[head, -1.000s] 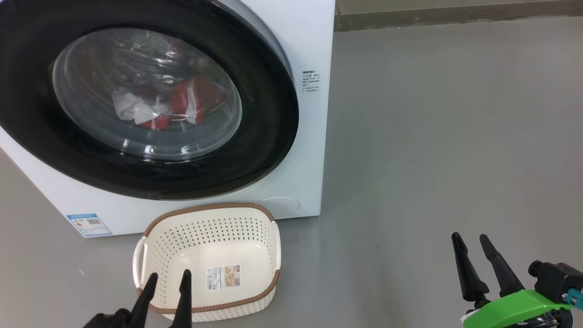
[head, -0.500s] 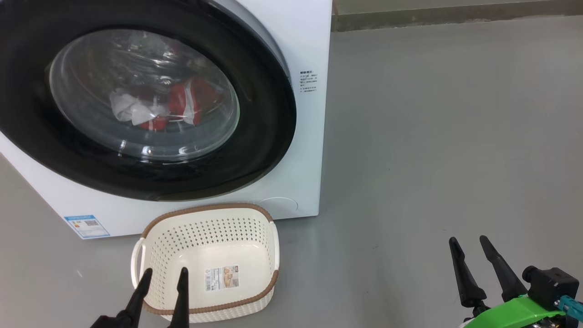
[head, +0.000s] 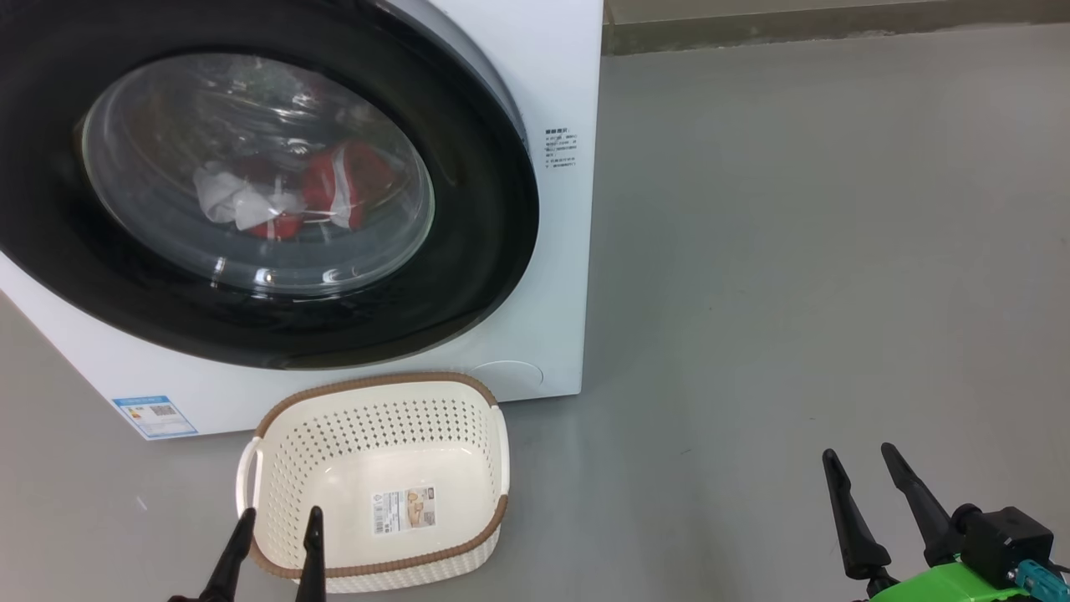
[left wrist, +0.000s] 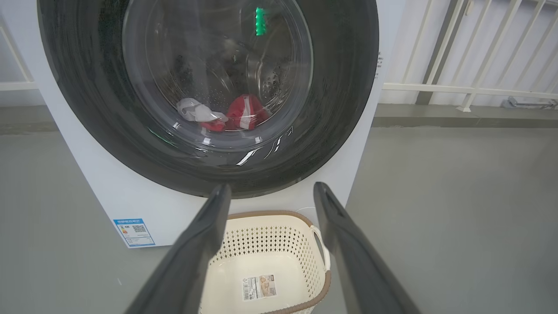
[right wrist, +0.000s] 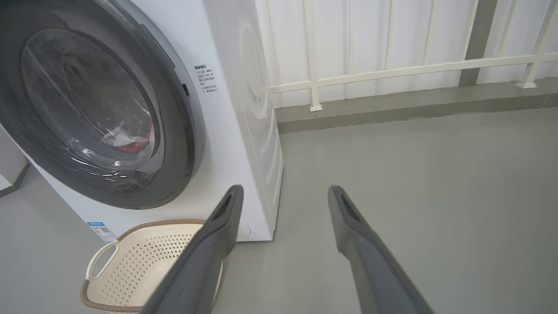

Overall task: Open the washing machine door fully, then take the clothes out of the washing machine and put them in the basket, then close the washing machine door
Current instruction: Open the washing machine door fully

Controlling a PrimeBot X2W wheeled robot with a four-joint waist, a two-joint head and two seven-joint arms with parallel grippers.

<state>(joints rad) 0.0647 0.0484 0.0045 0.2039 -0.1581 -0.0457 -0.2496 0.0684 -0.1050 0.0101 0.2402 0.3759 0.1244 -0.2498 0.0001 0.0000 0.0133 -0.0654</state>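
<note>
A smooth grey floor (head: 794,251) stretches from 12 to 5 o'clock in the head view. In the right wrist view a white railing (right wrist: 392,69) runs from 12 to 2 o'clock, its posts footed on a low grey kerb (right wrist: 392,107) bordering the floor.

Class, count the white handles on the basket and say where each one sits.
2. The left handle is on the basket's end near the left gripper; the right handle is on the opposite end. None appears hidden.
</note>
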